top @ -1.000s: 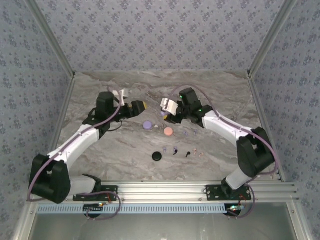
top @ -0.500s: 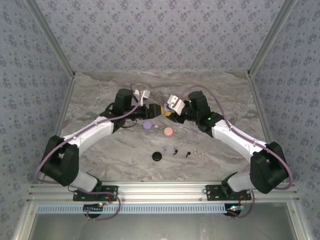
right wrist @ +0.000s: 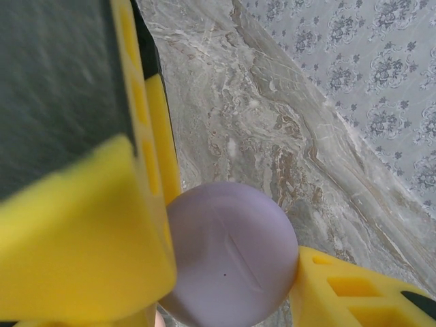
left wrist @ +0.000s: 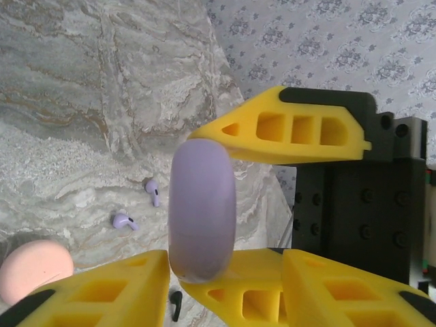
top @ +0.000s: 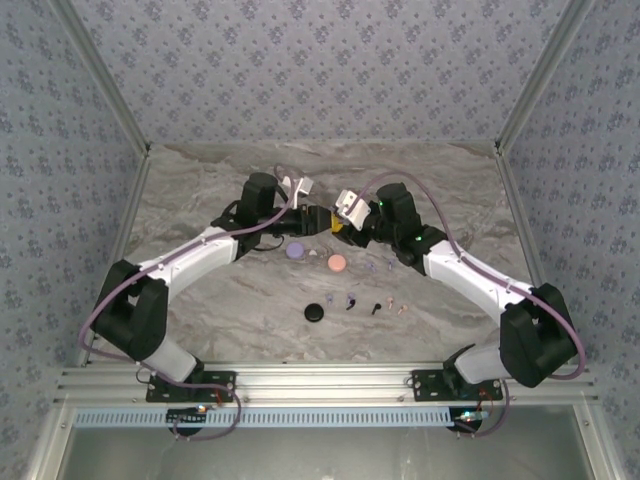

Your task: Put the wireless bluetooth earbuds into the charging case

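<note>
My right gripper (top: pixel 339 224) (right wrist: pixel 231 272) is shut across the width of a round lilac charging case (right wrist: pixel 228 255) (left wrist: pixel 202 208), held closed above the table. My left gripper (top: pixel 320 219) (left wrist: pixel 225 262) meets it head-on. Its jaws straddle the case's lower edge: one finger (left wrist: pixel 102 286) lies against a flat face, the other (left wrist: pixel 354 286) stands apart. On the table beyond lie two lilac earbuds (left wrist: pixel 153 191) (left wrist: pixel 124 221) and a black one (left wrist: pixel 176 305). From above, lilac earbuds (top: pixel 378 265) (top: pixel 340 298), a black one (top: pixel 375 308) and pale pink ones (top: pixel 397 306) are scattered right of centre.
Three round discs rest on the marble table (top: pixel 230 300): lilac (top: pixel 296 250), pink (top: pixel 337 262) (left wrist: pixel 34 269) and black (top: pixel 316 312). Patterned walls (top: pixel 320 70) close in the back and both sides. A metal rail (top: pixel 330 378) runs along the near edge.
My left arm has swung right to meet the right gripper, and its jaws have narrowed around the lilac case. The right arm rose a little, then held still.
</note>
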